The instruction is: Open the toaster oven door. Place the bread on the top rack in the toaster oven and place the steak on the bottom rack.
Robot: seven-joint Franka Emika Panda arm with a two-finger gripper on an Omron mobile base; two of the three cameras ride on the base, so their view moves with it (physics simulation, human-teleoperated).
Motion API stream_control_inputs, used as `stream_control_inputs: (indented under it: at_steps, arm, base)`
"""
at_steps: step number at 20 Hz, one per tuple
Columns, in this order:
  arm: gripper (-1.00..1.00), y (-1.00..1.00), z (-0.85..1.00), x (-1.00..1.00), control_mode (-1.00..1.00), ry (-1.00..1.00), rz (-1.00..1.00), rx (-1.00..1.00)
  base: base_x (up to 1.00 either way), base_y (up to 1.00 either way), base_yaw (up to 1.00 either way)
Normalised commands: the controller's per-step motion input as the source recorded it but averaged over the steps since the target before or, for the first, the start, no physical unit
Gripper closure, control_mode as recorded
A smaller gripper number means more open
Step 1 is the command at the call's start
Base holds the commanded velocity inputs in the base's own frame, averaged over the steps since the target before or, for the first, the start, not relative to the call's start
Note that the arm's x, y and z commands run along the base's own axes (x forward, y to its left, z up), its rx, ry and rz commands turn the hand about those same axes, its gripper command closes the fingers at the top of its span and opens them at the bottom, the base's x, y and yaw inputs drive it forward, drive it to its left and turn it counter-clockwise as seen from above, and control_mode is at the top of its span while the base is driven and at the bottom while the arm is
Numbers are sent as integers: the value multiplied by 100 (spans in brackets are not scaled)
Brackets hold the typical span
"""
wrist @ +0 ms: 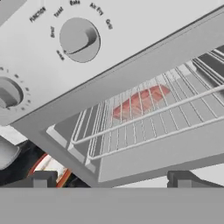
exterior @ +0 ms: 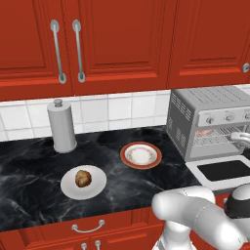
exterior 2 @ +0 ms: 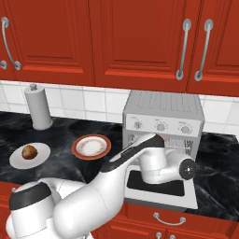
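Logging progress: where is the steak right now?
In the hand view, the steak lies inside the toaster oven, seen through the top rack, on a lower shelf.

The black marble counter (exterior: 29,166) carries 2 plates (exterior: 83,182), a canister (exterior: 62,126) and the toaster oven (exterior: 210,117).

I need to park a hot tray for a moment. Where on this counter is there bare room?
The dark counter is bare in front of the paper towel holder, left of the white plate holding the bread. Another free strip runs between the orange-rimmed plate and the toaster oven. It is crowded at the oven front: the door lies open and the arm reaches in.
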Motion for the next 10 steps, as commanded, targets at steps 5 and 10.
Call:
stream_control_inputs:
  at_steps: [5, 10]
  arm:
    - [-100, -1, 8, 1, -100, 0, 0, 23]
    - [-100, 0, 3, 10, -100, 0, 0, 26]
  base:
    - [0, 0, 0]
    - [0, 0, 0]
